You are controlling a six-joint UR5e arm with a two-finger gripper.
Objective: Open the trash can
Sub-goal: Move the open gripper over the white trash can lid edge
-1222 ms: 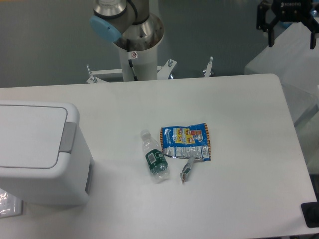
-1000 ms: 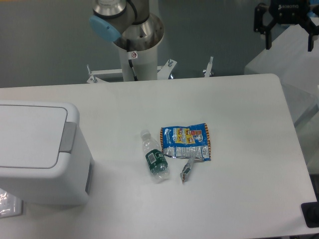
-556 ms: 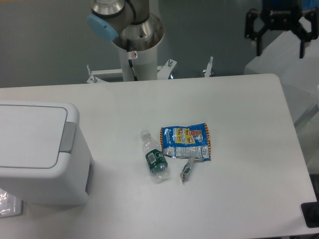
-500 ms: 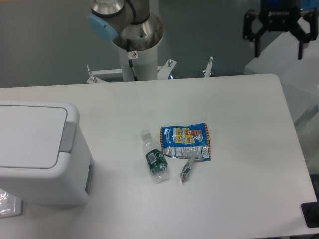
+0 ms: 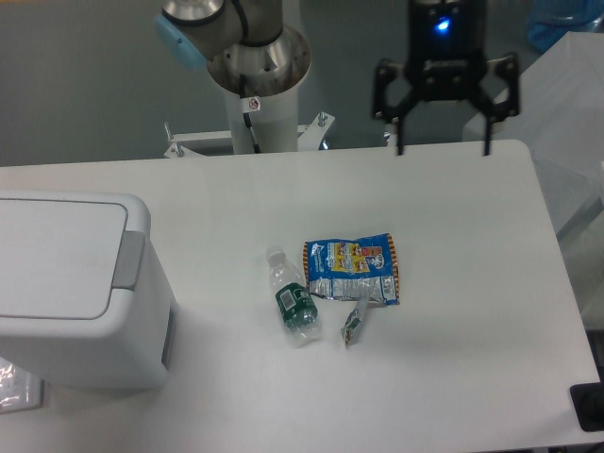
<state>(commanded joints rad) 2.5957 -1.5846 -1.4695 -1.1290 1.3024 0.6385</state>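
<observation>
The trash can (image 5: pixel 75 293) is a large boxy white bin at the left edge of the table, its flat lid down and its grey tab (image 5: pixel 129 260) on the right side of the lid. My gripper (image 5: pixel 444 147) hangs over the far edge of the table at the upper right, fingers wide apart and empty. It is far to the right of the trash can, well above the table surface.
A small clear bottle with a green label (image 5: pixel 293 301) lies in the middle of the table. A blue and silver snack wrapper (image 5: pixel 352 269) lies next to it, with a small crumpled foil piece (image 5: pixel 354 324) below. The arm's base (image 5: pixel 255 75) stands behind the table.
The gripper has moved left and down from the top right corner toward the table's far edge. It stays open. The trash can, bottle and wrapper have not moved.
</observation>
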